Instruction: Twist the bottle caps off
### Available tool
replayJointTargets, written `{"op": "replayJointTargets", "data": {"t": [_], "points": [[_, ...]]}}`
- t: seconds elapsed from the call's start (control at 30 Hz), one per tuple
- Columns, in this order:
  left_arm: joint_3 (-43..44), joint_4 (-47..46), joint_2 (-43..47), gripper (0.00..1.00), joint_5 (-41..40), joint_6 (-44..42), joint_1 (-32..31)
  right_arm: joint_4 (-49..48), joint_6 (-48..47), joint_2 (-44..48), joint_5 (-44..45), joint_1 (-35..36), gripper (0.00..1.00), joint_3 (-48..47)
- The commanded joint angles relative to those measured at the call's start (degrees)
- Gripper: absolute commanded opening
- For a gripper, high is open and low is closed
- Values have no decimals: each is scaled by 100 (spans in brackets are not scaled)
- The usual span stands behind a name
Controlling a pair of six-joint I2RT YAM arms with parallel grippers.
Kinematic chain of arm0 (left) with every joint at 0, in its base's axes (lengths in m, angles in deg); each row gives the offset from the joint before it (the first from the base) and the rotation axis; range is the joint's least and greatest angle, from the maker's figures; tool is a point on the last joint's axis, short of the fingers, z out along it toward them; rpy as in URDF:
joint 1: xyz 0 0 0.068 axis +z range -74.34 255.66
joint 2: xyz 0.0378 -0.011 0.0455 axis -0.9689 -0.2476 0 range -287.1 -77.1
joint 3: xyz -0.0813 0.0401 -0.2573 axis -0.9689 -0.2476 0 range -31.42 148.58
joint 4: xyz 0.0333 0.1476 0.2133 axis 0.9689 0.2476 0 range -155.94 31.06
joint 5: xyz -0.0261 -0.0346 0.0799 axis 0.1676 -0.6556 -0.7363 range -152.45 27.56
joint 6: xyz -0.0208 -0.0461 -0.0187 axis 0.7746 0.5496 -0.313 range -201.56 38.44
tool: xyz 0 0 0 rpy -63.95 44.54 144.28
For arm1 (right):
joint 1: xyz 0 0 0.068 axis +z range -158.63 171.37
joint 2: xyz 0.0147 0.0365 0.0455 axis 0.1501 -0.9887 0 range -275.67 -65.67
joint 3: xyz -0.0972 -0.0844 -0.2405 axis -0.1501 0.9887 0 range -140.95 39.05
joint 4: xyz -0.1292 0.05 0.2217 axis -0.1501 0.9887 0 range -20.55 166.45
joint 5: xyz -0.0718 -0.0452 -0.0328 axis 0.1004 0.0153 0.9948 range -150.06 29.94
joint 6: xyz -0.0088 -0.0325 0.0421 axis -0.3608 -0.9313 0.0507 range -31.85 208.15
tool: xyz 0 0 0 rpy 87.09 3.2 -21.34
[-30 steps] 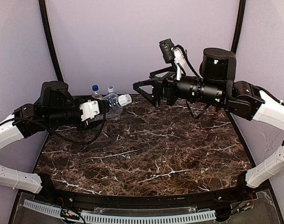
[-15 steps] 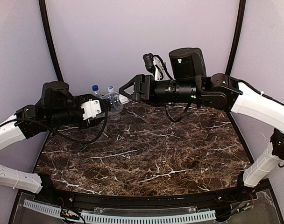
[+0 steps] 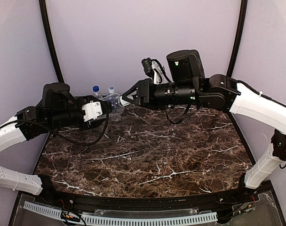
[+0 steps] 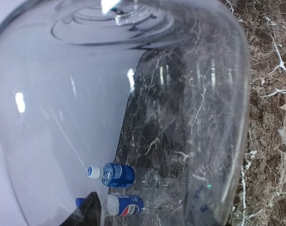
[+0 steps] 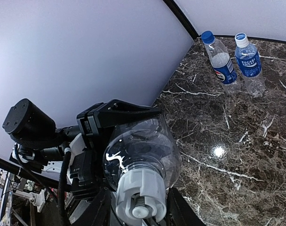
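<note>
My left gripper [image 3: 110,106] is shut on the plain clear bottle [image 3: 115,102] and holds it lying level above the table's back left. The bottle's body fills the left wrist view [image 4: 190,94]. Its white cap [image 5: 139,195] points at my right gripper [image 5: 139,211], whose two fingers press against the cap's sides. The Pepsi bottle [image 5: 224,66] with a blue cap [image 5: 207,36] and the blue-label bottle [image 5: 250,63] with a white cap [image 5: 241,39] stand upright together at the back edge [image 3: 97,90].
The dark marble table [image 3: 152,150] spreads below both arms. A pale curved backdrop [image 3: 143,37] with black poles closes the back. The two standing bottles are just behind the held one.
My right arm has reached left to the held bottle and its fingers have closed from wide open onto the cap. The left arm and its bottle stayed still.
</note>
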Motion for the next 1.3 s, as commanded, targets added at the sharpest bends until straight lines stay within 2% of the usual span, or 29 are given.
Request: {"op": "replayJointTargets", "data": {"t": [0.0,0.17,0.27,0.33,0.43,0.57,0.67,0.73,0.87,1.03,1.27], "points": [[-93,-120,44,37,-21,-24,-18,-71,-12,-186,-208,-76,36,-123],[-119,-116,74,36,-26,-30,-19,-118,-93,-197,-238,-101,22,-94],[-147,-112,88,36,-4,-19,-24,-165,-327,-221,-437,-104,0,-115],[-155,-88,108,36,51,-17,-25,-256,-919,-241,-883,-112,0,-151],[-102,172,134,35,337,9,-20,-130,-2339,-279,-1789,-85,0,-286],[166,1119,110,34,1274,71,-22,294,-4479,-134,-1828,164,0,-274],[428,2030,66,34,2146,121,-22,487,-6072,-18,-1390,516,0,-186],[504,2331,49,33,2437,133,-25,605,-7439,21,-932,870,0,-112],[605,2577,9,32,2564,49,-25,680,-10043,61,195,1564,0,75],[672,2727,-56,31,2653,-46,-19,292,-12348,-58,1751,2015,0,303],[654,2808,-61,32,2717,-118,-24,-1009,-14835,210,2297,2163,0,1081]]}}
